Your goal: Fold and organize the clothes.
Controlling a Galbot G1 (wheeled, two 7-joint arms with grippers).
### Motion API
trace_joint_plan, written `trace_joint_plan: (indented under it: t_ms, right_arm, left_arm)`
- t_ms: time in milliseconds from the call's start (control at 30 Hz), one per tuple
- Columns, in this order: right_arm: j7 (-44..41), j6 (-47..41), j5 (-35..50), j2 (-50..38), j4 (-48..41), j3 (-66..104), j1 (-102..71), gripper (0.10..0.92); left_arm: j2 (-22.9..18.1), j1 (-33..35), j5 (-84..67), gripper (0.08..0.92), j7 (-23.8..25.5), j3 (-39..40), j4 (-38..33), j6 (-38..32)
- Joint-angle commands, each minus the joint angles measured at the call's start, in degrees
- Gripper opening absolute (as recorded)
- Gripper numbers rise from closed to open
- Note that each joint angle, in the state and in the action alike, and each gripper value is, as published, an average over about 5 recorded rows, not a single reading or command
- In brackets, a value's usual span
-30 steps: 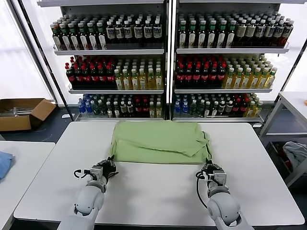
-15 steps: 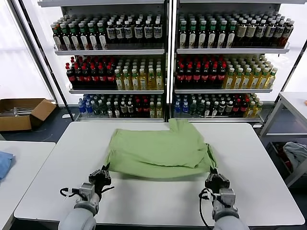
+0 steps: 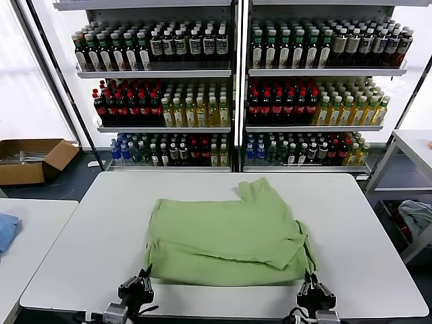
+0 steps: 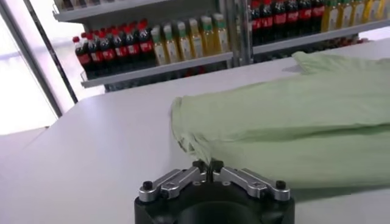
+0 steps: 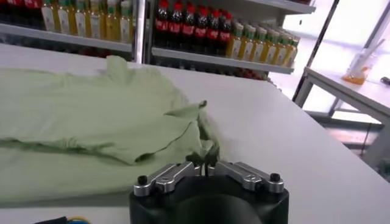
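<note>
The light green polo shirt (image 3: 229, 236) lies folded flat on the white table (image 3: 101, 223), its near edge close to the table's front edge. My left gripper (image 3: 143, 279) is at the shirt's near left corner and is barely open at the edge of the cloth, as the left wrist view shows (image 4: 207, 164), with the shirt (image 4: 292, 115) spread beyond it. My right gripper (image 3: 312, 283) is at the near right corner, opening at the shirt's bunched edge (image 5: 203, 164); the shirt (image 5: 91, 115) stretches away from it. Collar, buttons and chest print are hidden.
Shelves of bottles (image 3: 229, 94) stand behind the table. A cardboard box (image 3: 30, 158) sits on the floor at the left. A blue cloth (image 3: 5, 229) lies on the neighbouring left table. A side table (image 3: 412, 145) and a pale cloth (image 3: 415, 216) are at the right.
Both grippers have drawn back toward the table's front edge, dragging the shirt nearer with them. The arms now show only at the bottom of the head view.
</note>
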Motion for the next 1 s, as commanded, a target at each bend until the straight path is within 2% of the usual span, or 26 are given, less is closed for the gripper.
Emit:
trace_joint_plan:
  t_ms: [33,200,533,733,1000]
  right_arm:
    - [1.8,0.2,-0.9,-0.1,6.0,0.6,-3.9,0.389]
    - [-0.2,-0.9,-0.3,-0.2,6.2,3.7,-0.4,0.527]
    - [-3.8,-4.5,-0.7,0.2,-5.6,3.5,11.4,0.790]
    - [-4.4,-7.0,-0.4,0.0,-11.4,2.8,18.7,0.822]
    - [-5.7,-8.5,0.9,-1.1,-20.6,1.9,27.7,0.823]
  left_arm:
    - [-1.5,7.7,2.7,0.219,-0.8,3.8,-9.2,0.7]
    - [-3.2,4.2,2.2,0.357,-0.5,3.4,-10.3,0.8]
    - [-6.3,-5.4,0.3,0.652,0.7,1.4,-1.8,0.2]
    - [-6.1,-12.4,-0.7,0.800,1.5,0.7,3.5,1.5]
    - [-4.9,-20.9,-2.3,0.823,2.1,1.5,10.7,2.7]
